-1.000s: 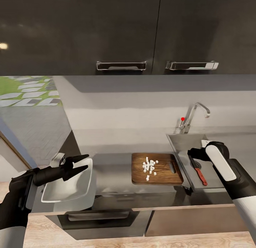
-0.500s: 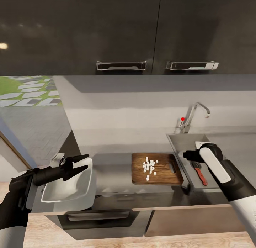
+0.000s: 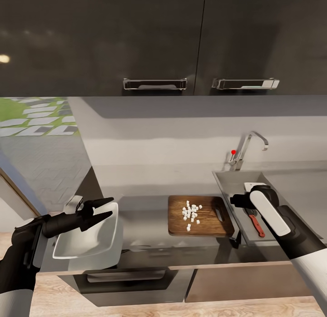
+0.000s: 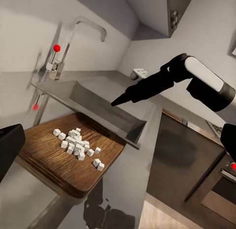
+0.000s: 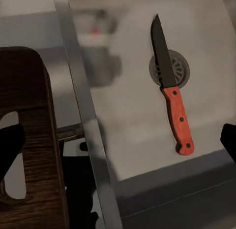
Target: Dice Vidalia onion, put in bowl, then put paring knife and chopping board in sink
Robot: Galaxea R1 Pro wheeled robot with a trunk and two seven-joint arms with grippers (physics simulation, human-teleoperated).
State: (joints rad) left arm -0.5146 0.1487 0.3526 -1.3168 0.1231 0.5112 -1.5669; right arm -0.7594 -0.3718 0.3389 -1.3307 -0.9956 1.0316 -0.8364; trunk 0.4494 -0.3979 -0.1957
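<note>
The right hand [image 3: 235, 199] hung over the sink's [image 3: 225, 178] rim beside the chopping board [image 3: 200, 215], its fingers spread with nothing between them; the board's slot-handle end pointed straight at it, long axis running along the surface's [image 3: 145, 212] front edge, so this arm was much the nearer. The diced onion [image 3: 190, 213] lay on the board; the paring knife [image 3: 255, 222] lay flat in the sink, blade over the drain. The left hand [image 3: 106, 208], open and empty, hovered at the bowl [image 3: 86, 244] by the surface's left end. Since a second earlier the right hand had drawn away from the knife toward the board; the rest sat unchanged.
</note>
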